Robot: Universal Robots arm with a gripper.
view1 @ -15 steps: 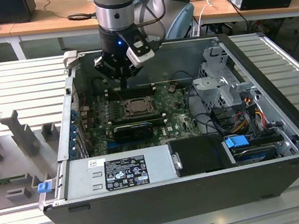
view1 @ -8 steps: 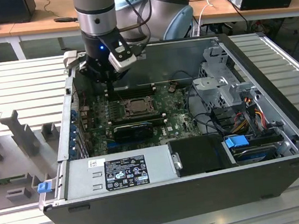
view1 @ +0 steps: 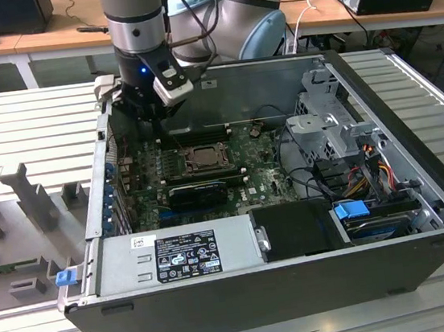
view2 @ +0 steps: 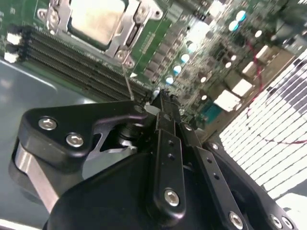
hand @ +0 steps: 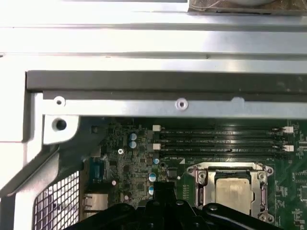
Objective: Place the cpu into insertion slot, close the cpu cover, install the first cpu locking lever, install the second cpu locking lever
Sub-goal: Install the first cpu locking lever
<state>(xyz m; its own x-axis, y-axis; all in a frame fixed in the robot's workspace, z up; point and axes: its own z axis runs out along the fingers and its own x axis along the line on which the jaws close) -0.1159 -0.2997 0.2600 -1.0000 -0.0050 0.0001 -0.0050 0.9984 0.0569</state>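
The cpu (hand: 232,189), a silver-grey square, lies in the insertion slot (view1: 182,161) on the green board. The cpu cover (hand: 206,179) is down flat around it, framing the chip (view2: 98,19). From the cover's corner a thin metal locking lever (view2: 127,81) slants up towards my fingertips. My gripper (view2: 163,96) is shut, its black fingers pressed together with the tip at the lever's free end; I cannot tell whether it touches it. In the exterior view my gripper (view1: 152,122) hangs inside the case, beside the socket on the exterior view's left and towards the back wall.
Long black memory slots (hand: 223,141) run between the socket and the case's back wall (hand: 168,81). A vented grille (hand: 57,201) closes the case end near the gripper. A black card (view1: 197,192), the power supply (view1: 180,252) and a drive cage (view1: 326,121) crowd the case.
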